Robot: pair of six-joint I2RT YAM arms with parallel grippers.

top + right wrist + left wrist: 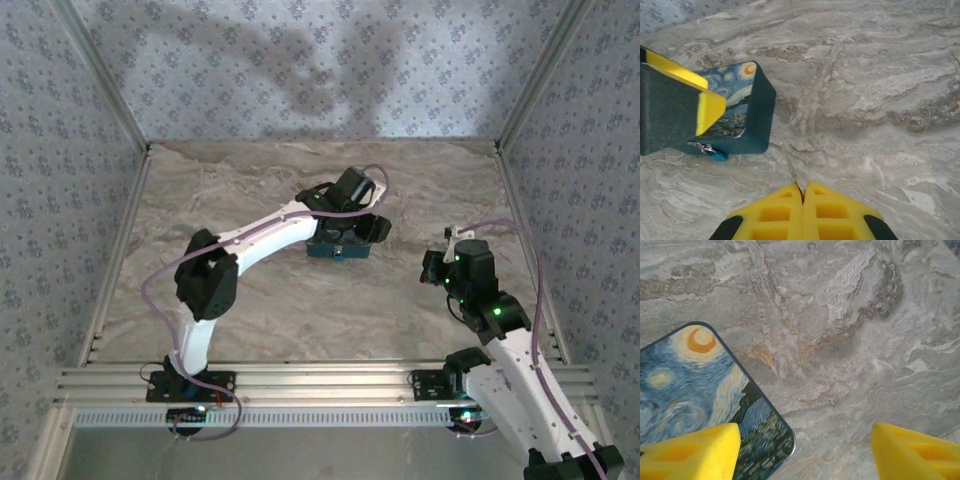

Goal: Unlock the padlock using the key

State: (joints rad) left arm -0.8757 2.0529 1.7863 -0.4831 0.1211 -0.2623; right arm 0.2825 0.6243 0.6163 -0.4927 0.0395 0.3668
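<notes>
The padlock [710,149] is a tiny grey metal lock with a blue part, hanging at the front of the starry-night-print box [747,107]. My right gripper [803,187] is shut on the thin metal key [789,161]. The key's tip points toward the box, a short way off to the padlock's right. My left gripper [805,455] is open above the box [695,385]. Its left finger [695,452] hangs over the lid's corner and the right one over bare table. In the top view the left gripper [352,222] hovers at the box [338,248] and the right gripper [432,268] stands to its right.
The marble-patterned table [250,190] is walled by patterned panels on three sides, with a metal rail [320,385] along the near edge. The left arm's elbow [205,280] rises over the left half of the table.
</notes>
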